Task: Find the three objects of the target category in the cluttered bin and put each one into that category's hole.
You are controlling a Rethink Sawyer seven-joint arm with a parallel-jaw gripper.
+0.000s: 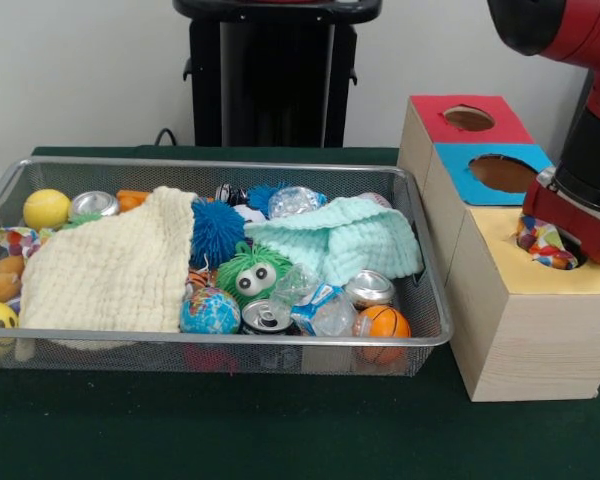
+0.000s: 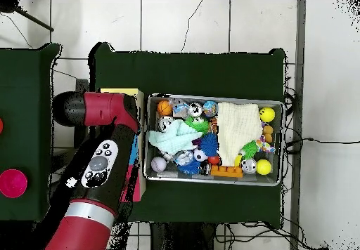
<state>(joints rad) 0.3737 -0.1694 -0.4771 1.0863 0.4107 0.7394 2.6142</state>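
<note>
The wire mesh bin (image 1: 280, 341) holds a cream-yellow waffle cloth (image 1: 110, 268) spread over its left half; it also shows in the overhead view (image 2: 238, 130). A bit of polka-dot cloth (image 1: 14, 240) peeks out at the bin's left end. My gripper (image 1: 570, 228) is low over the round hole (image 1: 560, 263) in the yellow-topped box (image 1: 520, 290). A bunched polka-dot cloth (image 1: 540, 243) sticks out from under it at the hole's rim, and the gripper looks shut on it. In the overhead view my arm (image 2: 105, 114) covers the hole.
The blue-topped box (image 1: 460, 165) and the red-topped box (image 1: 430, 110) stand behind the yellow one. The bin (image 2: 214, 97) also holds a mint-green cloth (image 1: 340, 240), a green fuzzy toy (image 1: 252, 275), balls, cans and crumpled plastic. A black pedestal (image 1: 275, 70) stands behind.
</note>
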